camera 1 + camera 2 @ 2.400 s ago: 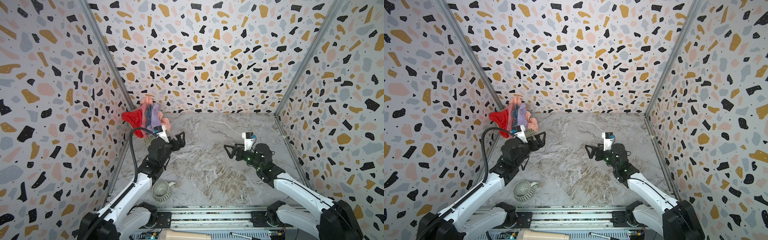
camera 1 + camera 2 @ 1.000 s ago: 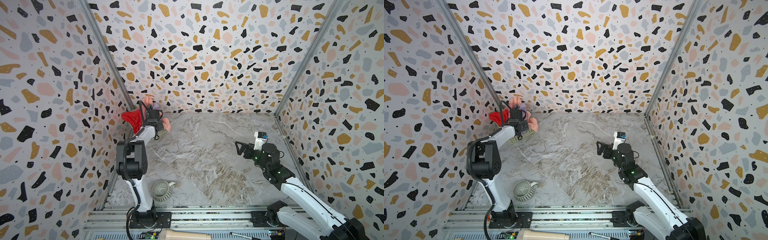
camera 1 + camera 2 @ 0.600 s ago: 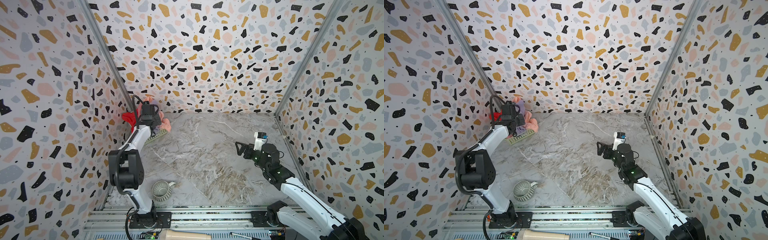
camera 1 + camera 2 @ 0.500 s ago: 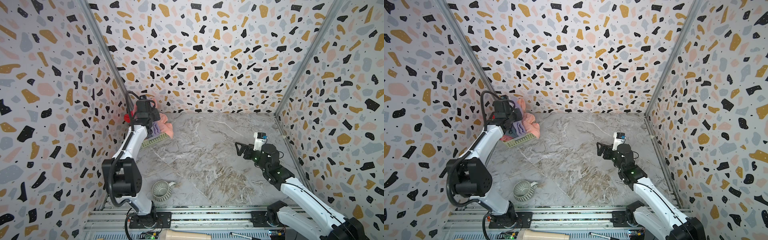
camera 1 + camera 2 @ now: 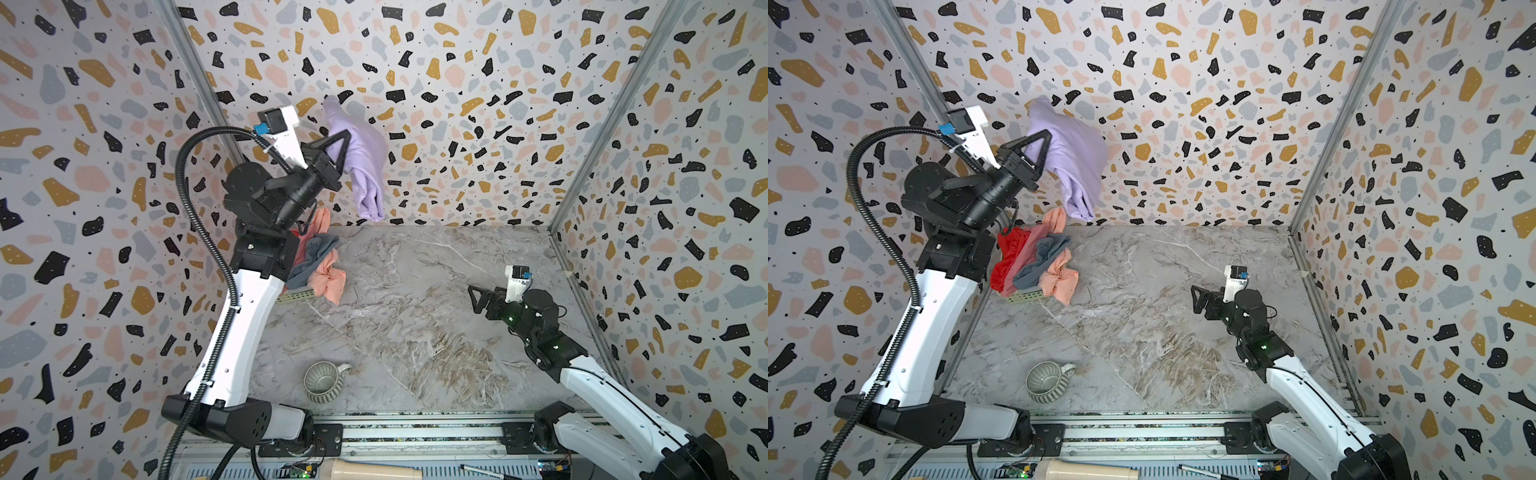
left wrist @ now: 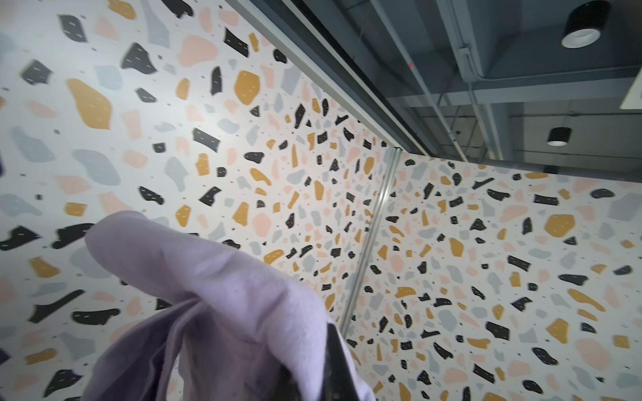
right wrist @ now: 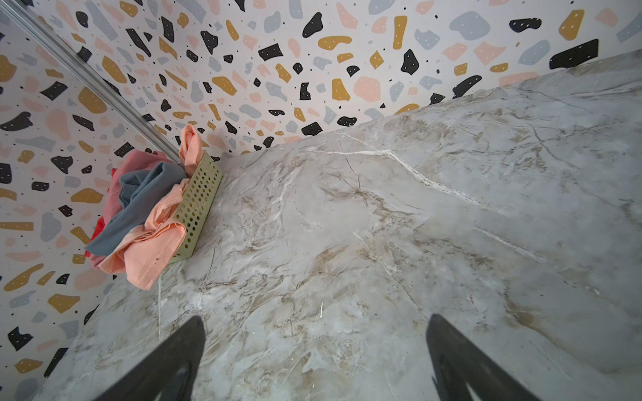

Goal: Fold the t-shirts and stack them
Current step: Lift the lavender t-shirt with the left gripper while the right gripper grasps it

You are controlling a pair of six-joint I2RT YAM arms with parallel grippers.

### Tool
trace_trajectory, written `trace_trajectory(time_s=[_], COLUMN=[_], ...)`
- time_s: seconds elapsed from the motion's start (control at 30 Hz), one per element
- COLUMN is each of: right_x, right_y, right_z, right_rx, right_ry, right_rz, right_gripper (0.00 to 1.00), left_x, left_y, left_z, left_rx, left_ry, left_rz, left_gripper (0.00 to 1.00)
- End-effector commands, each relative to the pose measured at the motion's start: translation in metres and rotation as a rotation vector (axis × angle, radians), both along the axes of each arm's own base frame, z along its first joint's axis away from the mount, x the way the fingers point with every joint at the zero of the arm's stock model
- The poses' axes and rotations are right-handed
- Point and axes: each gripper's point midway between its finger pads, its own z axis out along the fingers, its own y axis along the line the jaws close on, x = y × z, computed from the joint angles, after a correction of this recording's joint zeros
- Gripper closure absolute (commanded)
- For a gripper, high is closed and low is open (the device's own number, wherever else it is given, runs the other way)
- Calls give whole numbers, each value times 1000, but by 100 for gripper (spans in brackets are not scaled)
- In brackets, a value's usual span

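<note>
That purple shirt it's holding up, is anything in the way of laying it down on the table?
Nothing visible does. The shirt hangs at back left; the table's middle is bare. Only the mug and basket stand along its left side.

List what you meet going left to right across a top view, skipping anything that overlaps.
red t-shirt → peach t-shirt → right tool. Omitted as overlapping: mug, lilac t-shirt, grey-blue t-shirt.

The left arm [image 5: 249,316] and right arm [image 5: 598,386] have white shells with dark screw holes, black joints and black bases on a silver rail [image 5: 415,434]. A ribbed black cable hose [image 5: 181,166] follows the left. The left pincer [image 5: 340,136] and right pincer [image 5: 473,293] are black triangular frames.
</note>
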Motion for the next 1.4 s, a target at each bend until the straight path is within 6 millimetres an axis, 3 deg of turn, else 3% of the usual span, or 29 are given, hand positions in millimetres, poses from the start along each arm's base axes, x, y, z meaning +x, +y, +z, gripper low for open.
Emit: trace_trajectory(time_s=[0.0,0.1,0.2,0.37,0.5,0.73,0.83,0.93,1.07,1.27,1.37], right_x=[0,0,0,-2,-7,-12,-4,4,2,7,10], right_y=[-10,-18,-26,-25,1,60,91,116,135,157,161], right_z=[17,24,29,37,80,187,211,220,229,219,218], right_rx=[-28,-52,-71,-83,-50,10,-24,-40,-37,-61,-63], right_ry=[-65,-82,-92,-115,-246,-563,-644,-660,-696,-661,-656], right_rz=[-33,-56,-79,-57,96,316,367,412,448,471,460], right_gripper=[1,1,1,1,1,0,6,12,16,18,30], left_x=[-6,4,15,18,20,24,20,16,12,6,4], left_y=[-47,-71,-79,-76,-76,-83,-87,-89,-92,-97,-100], left_z=[-24,-59,-93,-115,-124,-142,-146,-149,-148,-141,-141], left_rx=[17,65,118,170,191,210,226,234,236,232,234], left_ry=[40,139,229,288,311,368,383,389,387,369,367], left_rz=[-160,-156,-112,-54,-29,-18,-21,-24,-36,-62,-78], left_gripper=[100,100,100,100,100,100,100,100,100,100,100])
